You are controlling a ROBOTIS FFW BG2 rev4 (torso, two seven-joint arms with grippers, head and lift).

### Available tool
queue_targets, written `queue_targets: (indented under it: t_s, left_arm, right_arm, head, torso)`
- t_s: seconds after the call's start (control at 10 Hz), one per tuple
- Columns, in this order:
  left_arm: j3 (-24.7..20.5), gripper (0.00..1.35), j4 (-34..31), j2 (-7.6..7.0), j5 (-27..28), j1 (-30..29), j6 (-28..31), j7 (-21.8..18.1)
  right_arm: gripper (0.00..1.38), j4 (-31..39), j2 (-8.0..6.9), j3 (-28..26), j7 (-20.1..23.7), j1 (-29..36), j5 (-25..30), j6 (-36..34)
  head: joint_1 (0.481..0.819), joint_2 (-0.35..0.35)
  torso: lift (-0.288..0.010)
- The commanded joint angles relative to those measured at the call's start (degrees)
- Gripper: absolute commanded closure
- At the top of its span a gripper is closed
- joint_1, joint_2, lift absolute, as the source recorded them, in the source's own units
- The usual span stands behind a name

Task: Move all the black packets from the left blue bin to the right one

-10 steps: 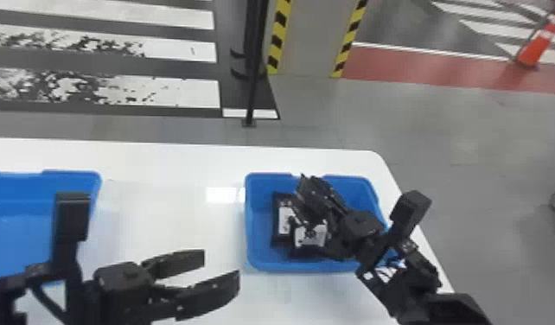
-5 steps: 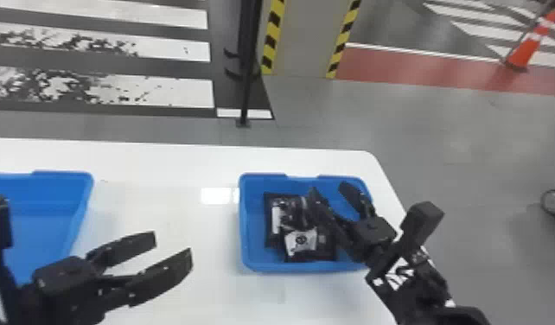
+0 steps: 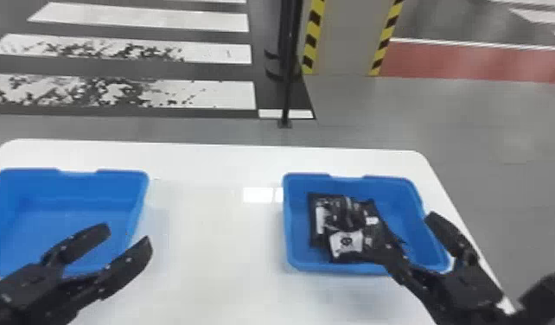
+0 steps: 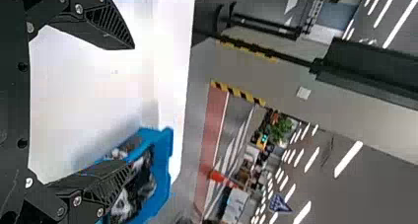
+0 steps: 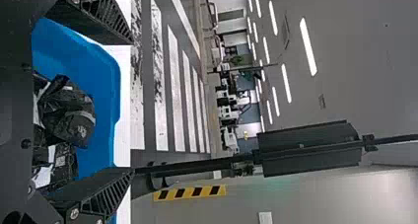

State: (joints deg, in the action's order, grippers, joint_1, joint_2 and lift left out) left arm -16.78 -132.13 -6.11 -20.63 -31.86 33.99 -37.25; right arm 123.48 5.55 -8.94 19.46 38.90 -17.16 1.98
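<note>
- While glossy black plastic packets [image 3: 346, 241] lie heaped in the right blue plastic bin [image 3: 291, 224], 4 o'clock, release appears complete.
- Right black two-fingered gripper [image 3: 400, 211]: over that bin, fingers spread, nothing pinched.
- Left black two-fingered gripper [image 3: 127, 234]: 8 o'clock, near left blue plastic bin [image 3: 78, 186], fingers spread.
- Next, judged: raise right gripper without snagging packets.
</note>
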Motion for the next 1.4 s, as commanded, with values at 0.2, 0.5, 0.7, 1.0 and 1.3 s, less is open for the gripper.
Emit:
queue_targets:
  t_s: [0.2,0.5,0.7,1.0,1.3]
  left_arm:
    - [-4.59,0.23,4.23,4.18,4.18,-8.21,-22.61,3.67]
    - [-5.05,0.23,6.76,6.26,4.18,-12.01,-32.45,6.22]
    - [-5.05,0.23,6.9,6.26,3.95,-11.73,-32.17,7.54]
    - [-3.79,0.23,6.76,6.26,3.49,-11.02,-30.62,7.54]
    - [-3.79,0.23,6.76,6.26,3.15,-11.02,-30.2,7.54]
  right_arm:
    - [0.12,8.35,-2.3,-0.08,-1.7,11.16,0.02,2.1]
    - [0.12,10.74,-2.65,-0.08,-3.02,14.39,0.7,3.23]
    - [0.12,11.87,-2.65,-0.08,-3.72,15.23,2.42,3.23]
    - [0.12,11.87,-2.56,-0.2,-3.81,15.09,2.53,3.23]
    - [0.12,11.87,-2.56,-0.08,-3.81,15.23,2.53,3.23]
  head:
    - [0.695,0.005]
    - [0.695,0.095]
    - [0.695,0.118]
    - [0.695,0.105]
    - [0.695,0.098]
  torso:
    - [-0.144]
    - [-0.144]
    - [-0.144]
    - [-0.144]
    - [-0.144]
